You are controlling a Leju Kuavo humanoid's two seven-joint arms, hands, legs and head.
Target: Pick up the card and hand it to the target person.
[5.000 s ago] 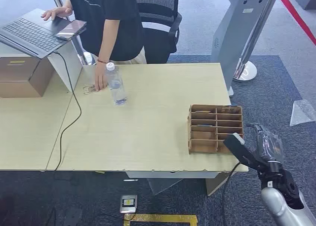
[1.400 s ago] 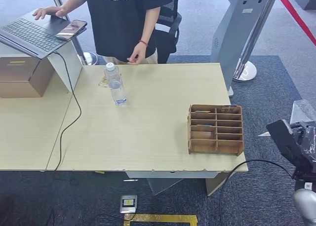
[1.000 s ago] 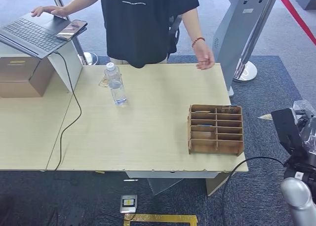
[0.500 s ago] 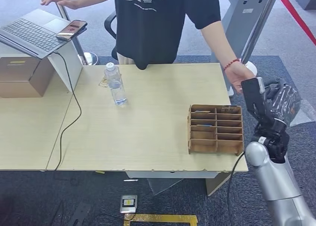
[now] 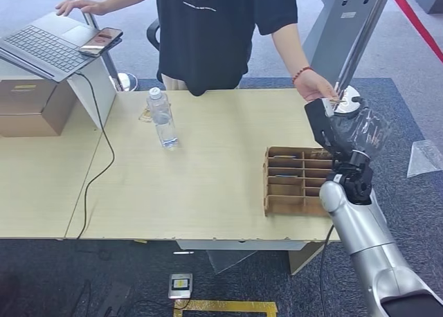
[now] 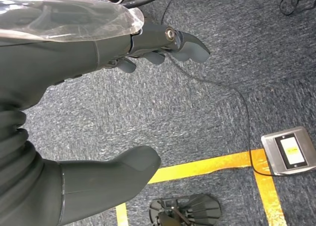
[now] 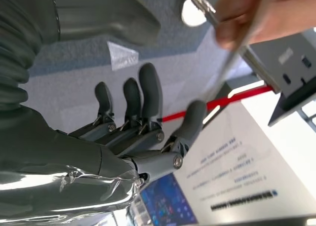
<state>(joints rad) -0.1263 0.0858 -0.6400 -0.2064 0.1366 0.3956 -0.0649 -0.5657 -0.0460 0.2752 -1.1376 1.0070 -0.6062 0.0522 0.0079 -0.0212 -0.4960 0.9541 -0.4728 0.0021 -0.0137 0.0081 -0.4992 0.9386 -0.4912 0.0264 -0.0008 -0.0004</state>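
the left hand [image 6: 111,43] hangs low over grey carpet, its fingers [image 6: 186,38] stretched out apart from the thumb with nothing between them; a yellow floor line [image 6: 209,162] and a small grey floor plate [image 6: 289,149] lie below it. nearer the far side of the worktop [image 5: 219,165], the right arm rises from the lower right, and the right hand [image 5: 355,127] is lifted above the wooden slotted organizer [image 5: 300,180] near the worktop's right edge. in the right wrist view the fingers [image 7: 149,95] stand nearly straight and slightly apart. the card [image 7: 238,53] appears as a thin pale blurred strip running from the fingertip area up to the person's hand [image 7: 260,16]; the blur makes it hard to say whether the robot's fingers grip it or merely touch it, so that cannot be told. in the head view the person's hand [image 5: 313,88] is just beside the raised right hand, at the worktop's far right corner. further left a clear water bottle [image 5: 162,118] stands upright on the worktop. beyond it, the person in a black shirt [image 5: 219,33] leans over the far edge, the other hand resting by a laptop [image 5: 47,43] with a phone [image 5: 99,40] on it, raised on a stand next to a cardboard box [image 5: 31,106].
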